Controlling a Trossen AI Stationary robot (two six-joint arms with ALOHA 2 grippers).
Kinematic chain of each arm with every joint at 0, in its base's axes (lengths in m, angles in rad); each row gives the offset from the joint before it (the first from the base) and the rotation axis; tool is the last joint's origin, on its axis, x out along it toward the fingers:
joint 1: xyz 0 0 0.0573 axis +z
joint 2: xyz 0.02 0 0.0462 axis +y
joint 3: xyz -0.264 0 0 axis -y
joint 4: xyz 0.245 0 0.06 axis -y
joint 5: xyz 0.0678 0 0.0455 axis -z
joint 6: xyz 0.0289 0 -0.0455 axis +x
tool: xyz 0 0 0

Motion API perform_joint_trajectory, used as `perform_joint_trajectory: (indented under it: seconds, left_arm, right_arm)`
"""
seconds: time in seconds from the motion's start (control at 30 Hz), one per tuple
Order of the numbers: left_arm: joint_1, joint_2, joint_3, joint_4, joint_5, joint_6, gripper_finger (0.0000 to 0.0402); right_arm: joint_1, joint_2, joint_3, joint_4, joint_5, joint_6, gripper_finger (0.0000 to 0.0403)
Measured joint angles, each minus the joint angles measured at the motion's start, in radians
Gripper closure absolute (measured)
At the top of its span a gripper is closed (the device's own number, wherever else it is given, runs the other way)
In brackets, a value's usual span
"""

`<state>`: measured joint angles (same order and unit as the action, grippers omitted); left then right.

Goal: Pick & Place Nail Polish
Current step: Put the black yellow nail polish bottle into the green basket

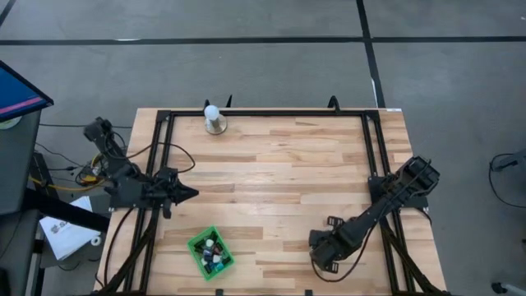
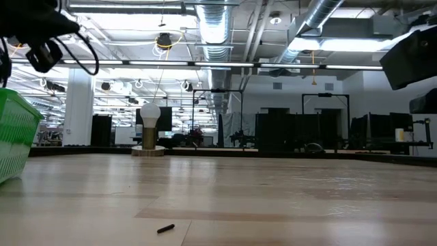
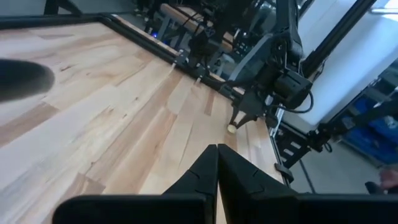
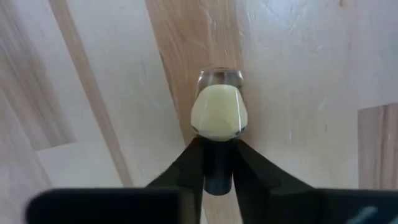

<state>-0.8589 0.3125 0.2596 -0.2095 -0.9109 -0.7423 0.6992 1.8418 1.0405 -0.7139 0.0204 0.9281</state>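
**Ana:** Right wrist view first: a cream nail polish bottle [image 4: 217, 111] lies on its side on the wooden table [image 4: 298, 74], its dark cap [image 4: 217, 168] caught between the right gripper [image 4: 217, 177]'s two dark fingers [image 4: 186, 165]. Narrow jaws, pressed to the cap on both sides.

**Ben:** Where on the table is that?

**Ana:** High view puts the right gripper [image 1: 323, 253] at the near edge, right of centre. From the left wrist view you can see the same bottle [image 3: 232, 128] as a pale dot under that gripper's tip [image 3: 239, 121], down at the boards.

**Ben:** And the other bottles?

**Ana:** Several sit in a green basket [image 1: 197, 243] near the front left; I can make out dark caps and a few pale and blue bodies [image 1: 212, 255], no more than that. The basket's mesh wall [image 2: 13, 137] shows at the edge of the low view.

**Ben:** Left arm?

**Ana:** Left gripper [image 1: 191, 194] hangs at the left side, well apart from the basket, fingers [image 3: 202, 171] pressed together with nothing between them.

**Ben:** Anything else?

**Ana:** A white ball-topped stand [image 1: 214, 120] at the far edge, and a small dark piece [image 2: 165, 229] lying loose on the wood in the low view; I can't tell what it is.
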Motion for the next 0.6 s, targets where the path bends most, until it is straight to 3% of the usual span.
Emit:
perform_joint_trajectory:
  seconds: [0.37, 0.6]
  left_arm:
    - [0.002, -0.269, -0.182, 0.034, -0.021, 0.010, 0.0401]
    - [0.032, -0.304, -0.189, 0.085, -0.050, 0.155, 0.0401]
  right_arm:
    - [-0.031, 0.000, -0.002, 0.008, -0.052, -0.025, 0.0359]
    - [-0.061, 0.005, 0.035, 0.002, -0.077, -0.096, 0.0359]
